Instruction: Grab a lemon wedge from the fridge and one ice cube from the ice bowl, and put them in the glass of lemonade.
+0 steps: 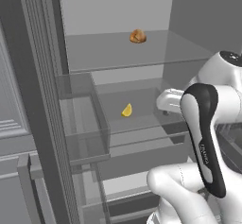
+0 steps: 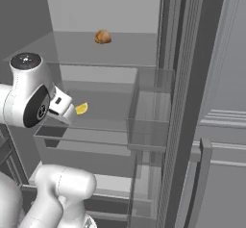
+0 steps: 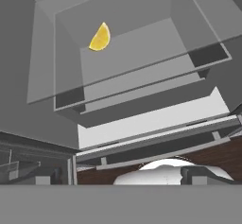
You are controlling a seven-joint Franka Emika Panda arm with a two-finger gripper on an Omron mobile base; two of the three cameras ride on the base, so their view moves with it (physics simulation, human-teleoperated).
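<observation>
The fridge [image 1: 113,5] stands open, light grey inside with clear shelves. A small bright yellow lemon wedge [image 1: 126,110] [image 2: 81,108] [image 3: 99,37] lies on the middle clear shelf [image 1: 142,119]. My gripper [image 1: 160,100] [image 2: 70,110] hovers over that shelf's front, just short of the wedge on its right side, open and holding nothing. In the hand view the wedge lies ahead, up and to the left. The ice bowl and the glass of lemonade are out of view.
A brown rounded food item [image 1: 137,36] [image 2: 102,36] sits on the upper shelf. Clear door bins [image 1: 85,119] [image 2: 150,111] jut out on both open doors beside the shelves. Below the middle shelf are a drawer and lower racks [image 3: 151,124].
</observation>
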